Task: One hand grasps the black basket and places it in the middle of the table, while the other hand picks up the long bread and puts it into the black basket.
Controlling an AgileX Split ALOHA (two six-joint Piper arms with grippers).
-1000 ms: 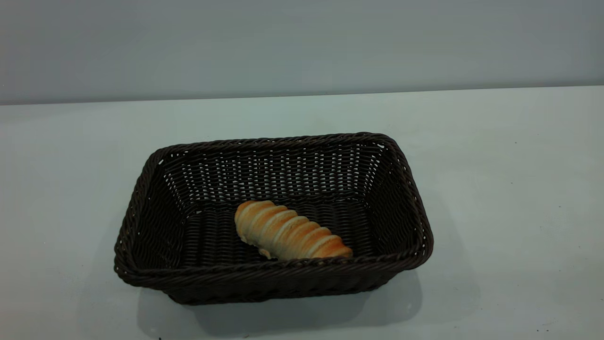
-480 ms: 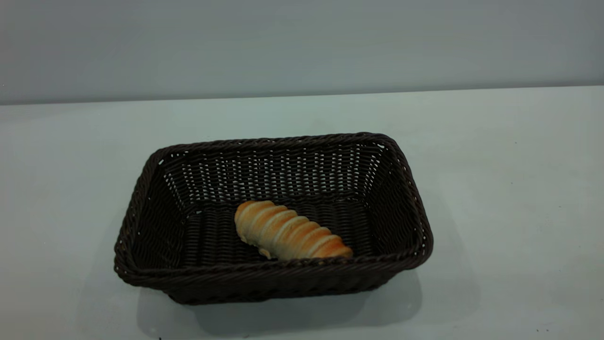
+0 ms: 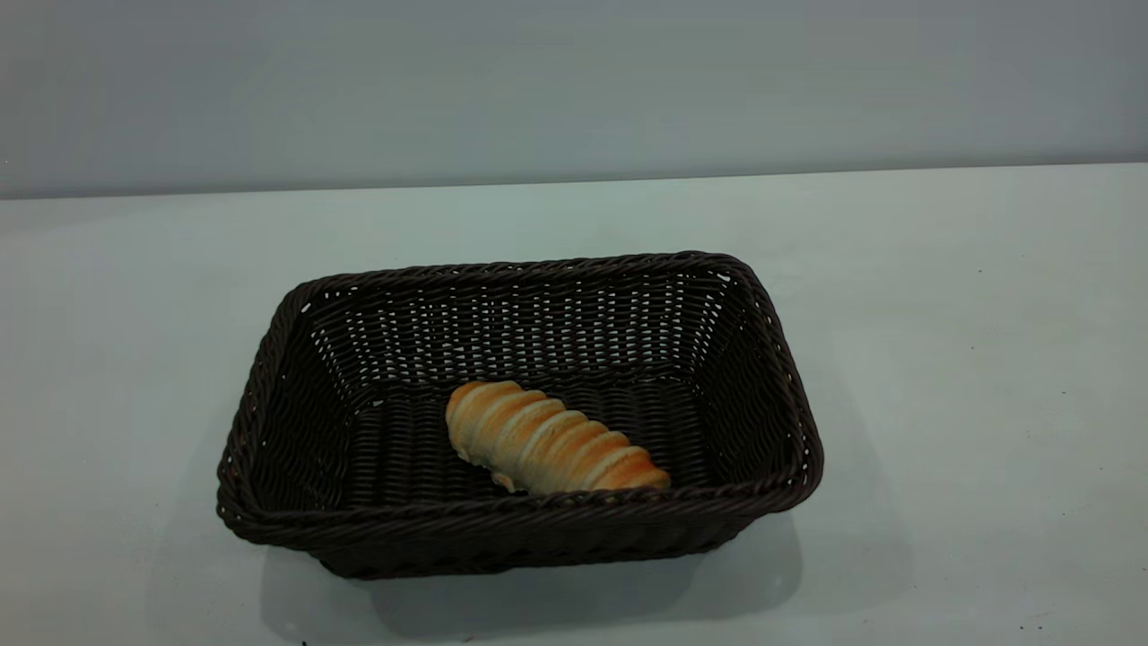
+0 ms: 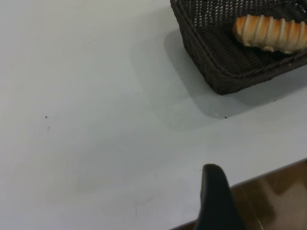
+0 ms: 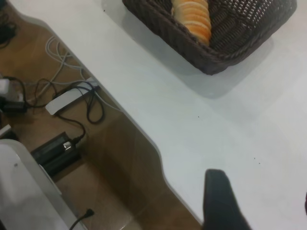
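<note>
The black basket stands in the middle of the white table. The long bread lies inside it on the woven floor, near the front wall and at a slant. Neither gripper shows in the exterior view. In the left wrist view the left gripper hovers open and empty over the table's edge, well away from the basket and bread. In the right wrist view the right gripper hovers open and empty over the table's edge, apart from the basket and bread.
The table's edge runs under the right gripper. Past it, on the brown floor, lie cables, a white power strip and a black adapter. The left wrist view also shows brown floor past the table's edge.
</note>
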